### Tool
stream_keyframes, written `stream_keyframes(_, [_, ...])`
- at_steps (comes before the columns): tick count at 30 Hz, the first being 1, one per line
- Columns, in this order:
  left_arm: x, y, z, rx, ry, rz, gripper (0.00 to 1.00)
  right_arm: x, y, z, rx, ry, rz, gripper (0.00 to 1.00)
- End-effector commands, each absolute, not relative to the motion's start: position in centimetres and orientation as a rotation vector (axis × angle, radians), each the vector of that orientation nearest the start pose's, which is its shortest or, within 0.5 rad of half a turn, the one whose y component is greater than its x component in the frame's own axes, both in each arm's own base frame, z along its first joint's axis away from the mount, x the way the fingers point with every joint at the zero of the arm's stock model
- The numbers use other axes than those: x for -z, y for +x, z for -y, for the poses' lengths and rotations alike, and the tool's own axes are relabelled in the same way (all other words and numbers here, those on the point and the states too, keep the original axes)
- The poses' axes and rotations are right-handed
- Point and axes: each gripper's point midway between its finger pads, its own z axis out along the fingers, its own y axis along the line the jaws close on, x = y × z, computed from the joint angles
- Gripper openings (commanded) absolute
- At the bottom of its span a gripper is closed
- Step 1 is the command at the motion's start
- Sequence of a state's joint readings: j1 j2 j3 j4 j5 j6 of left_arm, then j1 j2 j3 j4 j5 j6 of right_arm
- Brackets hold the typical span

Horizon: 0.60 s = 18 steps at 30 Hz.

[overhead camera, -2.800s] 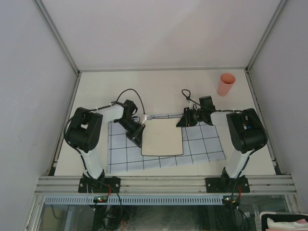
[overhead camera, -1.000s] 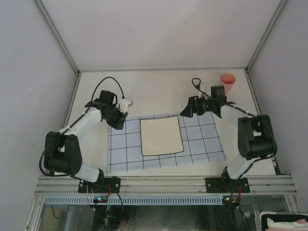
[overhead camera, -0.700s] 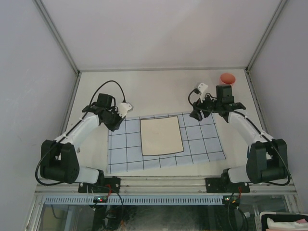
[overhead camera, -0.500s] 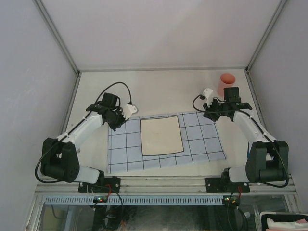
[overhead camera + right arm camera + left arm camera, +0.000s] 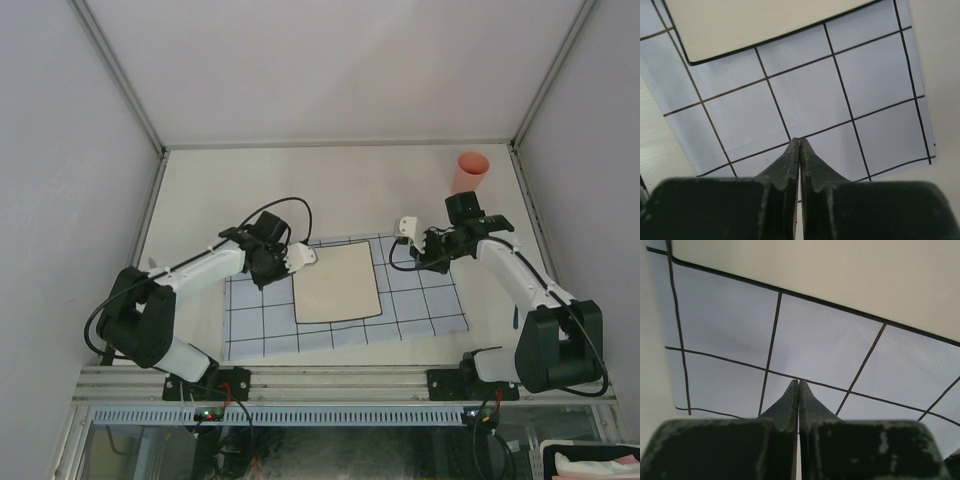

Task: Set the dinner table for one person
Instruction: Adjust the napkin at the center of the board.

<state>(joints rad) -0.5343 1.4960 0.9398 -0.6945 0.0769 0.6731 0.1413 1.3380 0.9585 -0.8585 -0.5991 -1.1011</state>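
The dinner table point(image 5: 330, 190) is a wide off-white surface. A light-blue cloth point(image 5: 420, 300) with a dark grid lies flat on its near half. On that cloth rests a flat cream square point(image 5: 337, 282). My left gripper point(image 5: 272, 268) is shut with nothing in it, just left of the square over the cloth point(image 5: 815, 340). My right gripper point(image 5: 420, 258) is likewise shut and holds nothing, just right of the square. In the left wrist view the left gripper point(image 5: 798, 382) points toward the cream square point(image 5: 840, 270). The right gripper point(image 5: 799, 140) hangs above the cloth point(image 5: 810, 95).
A pink cup point(image 5: 470, 172) stands at the table's back right corner. Grey metal rails point(image 5: 340, 145) and pale walls edge the table. Bare table surface point(image 5: 660, 150) shows beside the cloth's edge in the right wrist view.
Both grippers have closed. Both arms have moved outward, away from the sides of the cream square. Cloth, square and cup have stayed put.
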Motion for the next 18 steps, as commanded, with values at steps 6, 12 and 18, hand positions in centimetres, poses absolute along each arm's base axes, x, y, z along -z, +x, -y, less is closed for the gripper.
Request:
stream_keyframes(6, [-3.1,25.3,13.4,0.008,1.511,-2.431,0.00,-13.5,24.3,-12.2,-0.522,-1.584,-1.874,0.00])
stream_keyframes(12, [-2.0,25.8,14.6,0.055,1.535,-2.503,0.00,-15.0,22.8,-12.1,-0.509,-1.575,-1.855,0.00])
stream_keyframes(18, [-1.7,27.1,15.3,0.038,1.555,-2.533,0.00,-16.0,21.1,-12.3,-0.536,-1.568,-1.838,0.00])
